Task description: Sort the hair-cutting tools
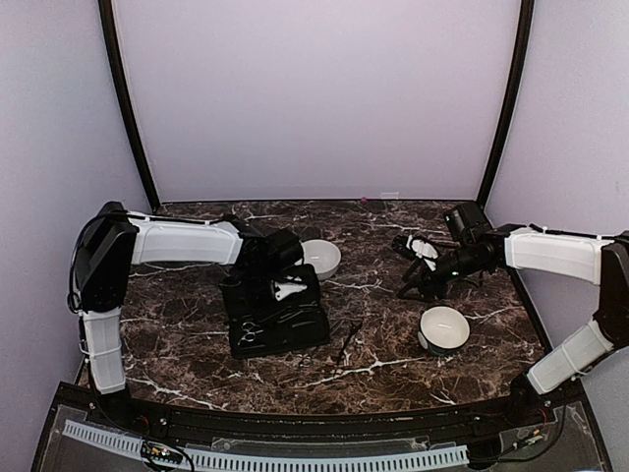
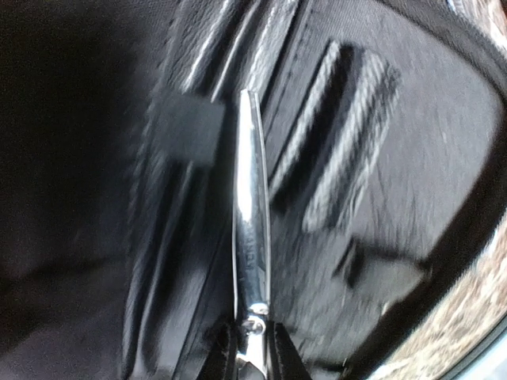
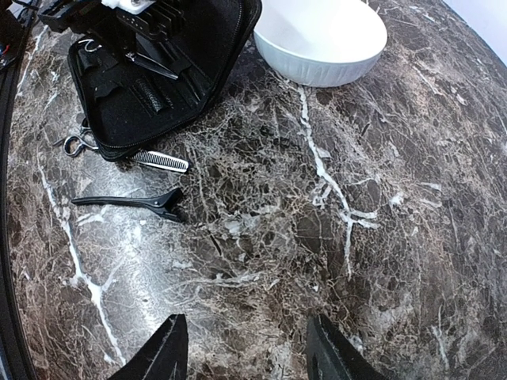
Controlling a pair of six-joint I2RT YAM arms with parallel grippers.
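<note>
In the left wrist view my left gripper (image 2: 255, 352) is shut on a pair of silver scissors (image 2: 252, 222) near the pivot, the closed blades pointing away over the open black case (image 2: 412, 158). From above, that gripper (image 1: 280, 295) sits low over the case (image 1: 295, 329). No other pair of scissors (image 1: 251, 332) lies in the case. Toothed thinning scissors (image 3: 158, 161) stick out from under the case's edge. A black clip-like stick (image 3: 131, 203) lies on the marble beside them. My right gripper (image 3: 247, 352) hangs open above bare marble, holding nothing.
One white bowl (image 1: 319, 258) stands just behind the case, also visible in the right wrist view (image 3: 321, 36). A second white bowl (image 1: 444, 327) stands at the front right, below the right gripper (image 1: 411, 285). Grey walls close in the dark marble table (image 1: 197, 364).
</note>
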